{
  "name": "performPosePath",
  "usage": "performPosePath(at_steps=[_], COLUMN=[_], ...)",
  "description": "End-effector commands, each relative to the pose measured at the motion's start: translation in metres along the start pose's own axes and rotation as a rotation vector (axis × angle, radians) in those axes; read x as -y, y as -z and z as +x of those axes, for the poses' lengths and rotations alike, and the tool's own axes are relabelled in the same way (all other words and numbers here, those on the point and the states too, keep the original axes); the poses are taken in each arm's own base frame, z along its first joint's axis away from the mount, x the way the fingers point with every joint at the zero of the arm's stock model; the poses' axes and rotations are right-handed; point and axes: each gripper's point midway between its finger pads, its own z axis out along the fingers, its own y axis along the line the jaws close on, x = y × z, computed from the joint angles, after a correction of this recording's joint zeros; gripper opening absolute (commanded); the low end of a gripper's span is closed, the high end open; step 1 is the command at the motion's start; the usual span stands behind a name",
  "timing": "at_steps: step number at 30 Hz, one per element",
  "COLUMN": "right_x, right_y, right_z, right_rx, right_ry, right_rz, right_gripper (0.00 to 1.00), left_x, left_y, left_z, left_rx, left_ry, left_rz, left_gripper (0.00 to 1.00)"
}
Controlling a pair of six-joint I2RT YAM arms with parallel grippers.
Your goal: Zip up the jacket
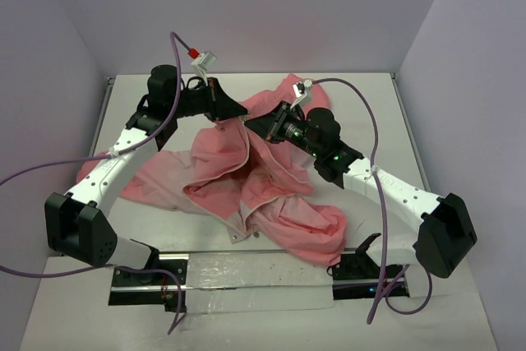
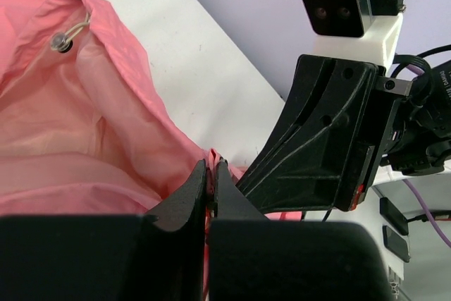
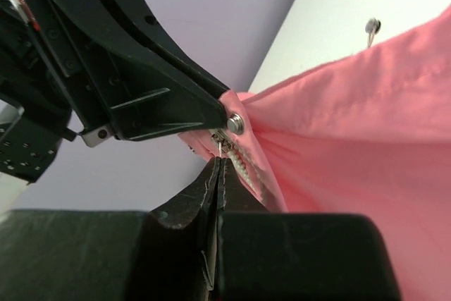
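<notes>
From above, the soft salmon-pink hooded fabric jacket [image 1: 246,195] lies rumpled across the middle of the white worktop [image 1: 386,113], with one sleeve trailing to the left edge and a fold reaching almost to the near edge. The left gripper [image 1: 238,115] and right gripper [image 1: 250,125] meet tip to tip over its upper part, closer to the far edge. From the left wrist, the left gripper [image 2: 211,174] has its jaws pressed together, with only a sliver of the jacket [image 2: 84,125] edge caught between them. A small drawcord toggle [image 2: 60,41] hangs at the hood's rim, and the right gripper [image 2: 246,177] stands just beside. From the right wrist, the right gripper [image 3: 217,167] is closed tight too, pinching the light-coloured zipper [image 3: 243,167] at its upper end. Just above it, the left gripper [image 3: 227,112] clamps the jacket [image 3: 366,139], and the fabric runs taut from that grip.
</notes>
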Motion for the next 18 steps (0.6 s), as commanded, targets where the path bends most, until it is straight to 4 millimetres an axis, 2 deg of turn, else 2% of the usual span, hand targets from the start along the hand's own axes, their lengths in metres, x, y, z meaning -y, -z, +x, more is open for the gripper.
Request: performPosePath(at_steps=[1,6,10,13,18], right_x=[0.023,0.032,0.036,0.044,0.045], right_y=[0.003,0.010,0.013,0.021,0.042], right_z=[0.024,0.051,0.063,0.067,0.081], right_rx=[-0.064,-0.122,-0.142,-0.144,-0.180], right_ry=[-0.013,-0.060,-0.050,-0.055,-0.065], right_rz=[0.062,0.076,0.100,0.128,0.142], right_gripper=[0.00,0.00,0.00,0.00,0.00], left_x=[0.022,0.021,0.021,0.019,0.008], left_y=[0.014,0.011,0.010,0.012,0.023], left_z=[-0.034,-0.037,-0.039,-0.047,-0.084], left_rx=[0.076,0.080,0.082,0.099,0.164], left_ry=[-0.093,-0.087,-0.084,-0.104,-0.128], left_rz=[0.017,0.025,0.026,-0.011,-0.118], left_gripper=[0.00,0.00,0.00,0.00,0.00])
